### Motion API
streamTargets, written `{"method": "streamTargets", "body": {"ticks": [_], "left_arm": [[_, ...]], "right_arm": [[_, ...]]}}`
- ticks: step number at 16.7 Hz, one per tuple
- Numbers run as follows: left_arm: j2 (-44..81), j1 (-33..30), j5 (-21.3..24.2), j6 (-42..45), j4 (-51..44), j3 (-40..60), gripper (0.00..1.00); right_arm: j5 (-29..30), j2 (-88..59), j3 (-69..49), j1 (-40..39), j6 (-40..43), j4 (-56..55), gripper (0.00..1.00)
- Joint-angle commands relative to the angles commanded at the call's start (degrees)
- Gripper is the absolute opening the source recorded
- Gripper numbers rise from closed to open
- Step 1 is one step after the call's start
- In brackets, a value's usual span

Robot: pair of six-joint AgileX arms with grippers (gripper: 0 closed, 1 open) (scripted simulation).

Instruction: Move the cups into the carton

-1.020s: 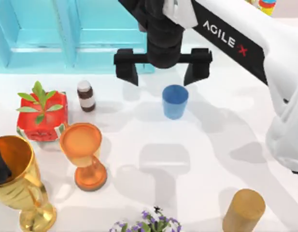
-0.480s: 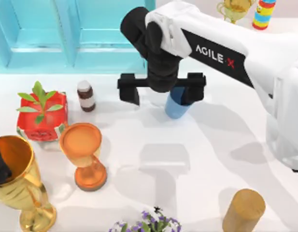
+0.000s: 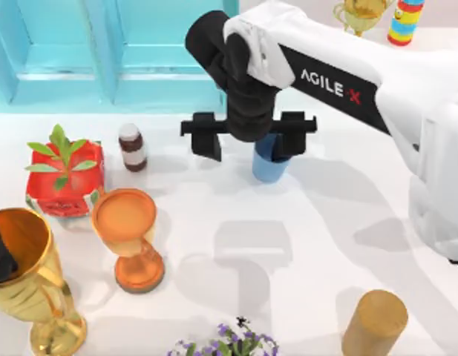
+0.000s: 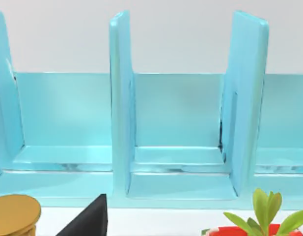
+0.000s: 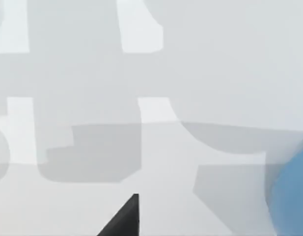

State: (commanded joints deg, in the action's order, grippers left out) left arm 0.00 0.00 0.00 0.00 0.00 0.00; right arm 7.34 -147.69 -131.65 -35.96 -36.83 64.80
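Note:
The blue cup [image 3: 267, 169] stands upright on the white table just in front of the light-blue carton [image 3: 102, 52]. My right gripper [image 3: 249, 139] hangs low over it, open, with its fingers spread wide. The cup's rim is partly hidden behind the finger on the right, and the cup sits off-centre in the gap. In the right wrist view the blue cup [image 5: 293, 191] shows at the edge, beside one black fingertip [image 5: 124, 219]. My left arm [image 3: 0, 252] is parked at the table's left edge. The left wrist view faces the carton's [image 4: 178, 123] open compartments.
A brown bottle [image 3: 132, 147], a red box with a plant [image 3: 65, 178], an orange goblet [image 3: 128, 237] and a gold goblet [image 3: 32, 282] crowd the left. A tan cylinder [image 3: 375, 322] stands at front right and flowers [image 3: 229, 343] at the front edge.
My right gripper has come down and forward from the carton's edge onto the blue cup, and its fingers have drawn in slightly. The left arm has stayed still.

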Motion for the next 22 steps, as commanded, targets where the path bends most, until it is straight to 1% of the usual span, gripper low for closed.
{"method": "streamTargets", "body": {"ticks": [8,9,18,22], "left_arm": [[0.0,0.0,0.0,0.0,0.0,0.0,1.0],[0.0,0.0,0.0,0.0,0.0,0.0,1.0],[0.0,0.0,0.0,0.0,0.0,0.0,1.0],[0.0,0.0,0.0,0.0,0.0,0.0,1.0]], "right_arm": [[0.0,0.0,0.0,0.0,0.0,0.0,0.02],[0.0,0.0,0.0,0.0,0.0,0.0,0.0],[0.0,0.3,0.2,-0.1,0.1,0.1,0.0],[-0.6,6.2,3.1,3.2,3.2,2.3,0.0]]}}
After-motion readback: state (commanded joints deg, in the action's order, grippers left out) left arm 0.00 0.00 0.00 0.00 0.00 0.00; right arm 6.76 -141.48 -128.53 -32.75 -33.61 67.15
